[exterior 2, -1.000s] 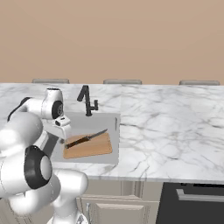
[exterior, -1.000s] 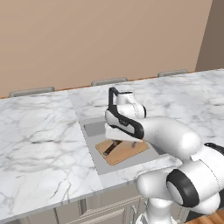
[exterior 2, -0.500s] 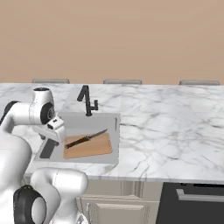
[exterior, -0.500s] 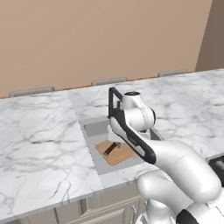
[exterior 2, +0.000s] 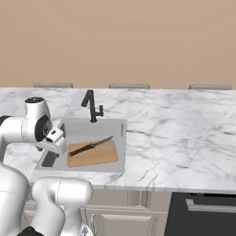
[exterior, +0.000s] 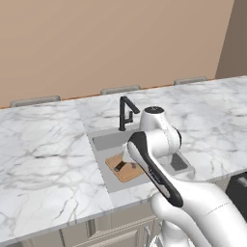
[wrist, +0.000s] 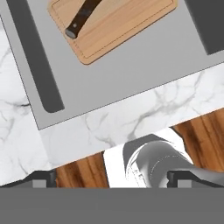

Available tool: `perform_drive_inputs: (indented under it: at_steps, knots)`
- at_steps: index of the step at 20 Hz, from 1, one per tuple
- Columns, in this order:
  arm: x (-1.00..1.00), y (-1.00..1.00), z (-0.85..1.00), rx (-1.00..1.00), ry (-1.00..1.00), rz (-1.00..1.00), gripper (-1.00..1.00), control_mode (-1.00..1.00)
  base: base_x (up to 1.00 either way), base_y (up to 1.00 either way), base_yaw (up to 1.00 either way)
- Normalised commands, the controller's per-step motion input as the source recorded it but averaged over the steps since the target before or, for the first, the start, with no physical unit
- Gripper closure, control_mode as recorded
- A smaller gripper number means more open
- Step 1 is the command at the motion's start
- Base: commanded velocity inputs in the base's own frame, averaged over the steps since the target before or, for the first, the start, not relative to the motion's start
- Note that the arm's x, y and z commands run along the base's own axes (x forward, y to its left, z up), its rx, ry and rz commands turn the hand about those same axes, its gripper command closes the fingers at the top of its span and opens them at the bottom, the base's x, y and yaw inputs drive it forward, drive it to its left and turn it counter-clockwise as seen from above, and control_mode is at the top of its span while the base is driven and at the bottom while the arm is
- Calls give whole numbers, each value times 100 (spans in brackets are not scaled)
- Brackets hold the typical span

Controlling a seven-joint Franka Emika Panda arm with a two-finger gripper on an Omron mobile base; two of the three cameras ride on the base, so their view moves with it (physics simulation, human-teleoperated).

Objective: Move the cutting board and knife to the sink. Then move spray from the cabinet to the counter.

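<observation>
You have the cutting board (exterior 2: 93,154) lying flat on the floor of the sink (exterior 2: 117,126), a grey basin sunk into the white marble desk (exterior 2: 175,133). From the right base view its long side runs roughly left to right, and it sits toward the front half of the basin. The knife (exterior 2: 90,146) rests on top of the board, laid diagonally: its dark brown handle points toward the front left corner and its dark blade reaches past the board's back edge toward the back right corner of the sink. In the hand view you see the same board (wrist: 127,24) near the top, with the knife handle (wrist: 81,20) on it.

A black faucet (exterior 2: 91,105) stands upright at the back rim of the sink, just behind the basin.

Your gripper (exterior 2: 56,138) hangs over the left end of the sink, beside the board and apart from it, touching neither board nor knife. Its fingers stand released, spread wide with nothing between them; in the hand view the two dark tips (wrist: 43,178) sit far apart at the bottom edge.

In the left base view the arm covers most of the board (exterior: 126,170), so you see just its near left part inside the basin (exterior: 108,140)
</observation>
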Motion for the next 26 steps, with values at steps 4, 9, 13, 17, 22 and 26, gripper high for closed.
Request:
perform_drive_inputs:
  at_steps: [4,9,13,17,22,26]
  knots:
    - [0,0,0,0,0,0,-100,100,0,0,0]
    - [0,0,0,0,0,0,-100,100,-50,1,9]
    - [0,0,0,0,0,0,-100,100,-55,10,39]
    - [0,0,0,0,0,0,-100,100,-24,28,78]
    - [0,0,0,0,0,0,-100,100,-10,28,94]
    - [0,0,0,0,0,0,-100,100,-4,27,90]
